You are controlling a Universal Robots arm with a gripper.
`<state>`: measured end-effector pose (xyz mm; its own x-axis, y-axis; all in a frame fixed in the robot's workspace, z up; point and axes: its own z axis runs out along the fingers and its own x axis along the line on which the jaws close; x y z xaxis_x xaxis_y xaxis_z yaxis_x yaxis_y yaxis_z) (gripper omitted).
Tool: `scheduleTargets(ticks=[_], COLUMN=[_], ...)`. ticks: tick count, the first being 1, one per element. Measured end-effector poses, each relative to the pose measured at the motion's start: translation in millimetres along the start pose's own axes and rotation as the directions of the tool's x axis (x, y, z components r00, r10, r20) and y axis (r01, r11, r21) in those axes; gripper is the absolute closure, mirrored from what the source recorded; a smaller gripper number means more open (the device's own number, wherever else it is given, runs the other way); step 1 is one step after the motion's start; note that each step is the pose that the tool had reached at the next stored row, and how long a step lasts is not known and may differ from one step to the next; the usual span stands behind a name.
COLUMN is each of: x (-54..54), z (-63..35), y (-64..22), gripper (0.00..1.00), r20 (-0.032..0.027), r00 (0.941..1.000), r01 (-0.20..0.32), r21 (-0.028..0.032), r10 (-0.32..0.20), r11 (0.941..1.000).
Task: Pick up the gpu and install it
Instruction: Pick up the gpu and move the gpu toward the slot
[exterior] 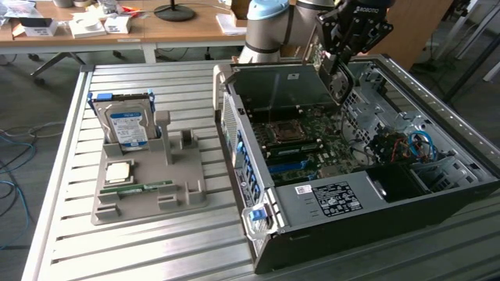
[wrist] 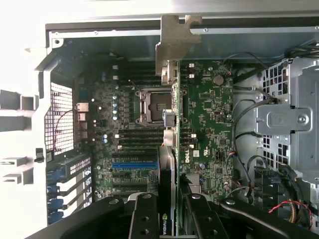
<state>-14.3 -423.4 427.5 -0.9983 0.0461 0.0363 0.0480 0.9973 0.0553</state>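
Because an expansion card meets its slot edge-first, the gripper (exterior: 341,58) holds the gpu (exterior: 338,86) edge-on to the motherboard (exterior: 312,126) inside the open computer case (exterior: 252,170). The case lies on its side on the slatted metal table (exterior: 140,252), so the board faces up and the arm can reach down into it from above.

The jaws are closed partway and pinch the card across its thickness. In the wrist view the two black fingers (wrist: 144,219) sit on either side of it. From there the card runs off as a narrow dark strip, with its silvery bracket (wrist: 175,45) at the end away from the fingers. Holding it by its faces probably leaves the connector edge free (and keeps the bracket clear of the fingers).

The card sits directly in the gripper's grasp, over the board and just beside the CPU socket (wrist: 152,105). Its length runs across the line of the blue expansion slot (wrist: 133,164) rather than along it, so it is not seated in any slot. It seems to hang above the board, though how close its lower edge comes is hard to judge from either view.

On the exterior view's left, well apart from the case, the grey parts holder (exterior: 149,208) carries the hard drive (exterior: 125,123), a processor chip (exterior: 119,171) and a green memory stick (exterior: 144,188).
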Motion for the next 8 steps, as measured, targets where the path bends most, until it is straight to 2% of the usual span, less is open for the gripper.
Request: scheduleTargets(ticks=[8], x=[-17.7], z=[-0.5], y=[0.9], gripper=[0.74], r20=[0.0], r00=[1.0], r01=[0.0], r21=[-0.0003], r10=[0.0], r11=[1.0])
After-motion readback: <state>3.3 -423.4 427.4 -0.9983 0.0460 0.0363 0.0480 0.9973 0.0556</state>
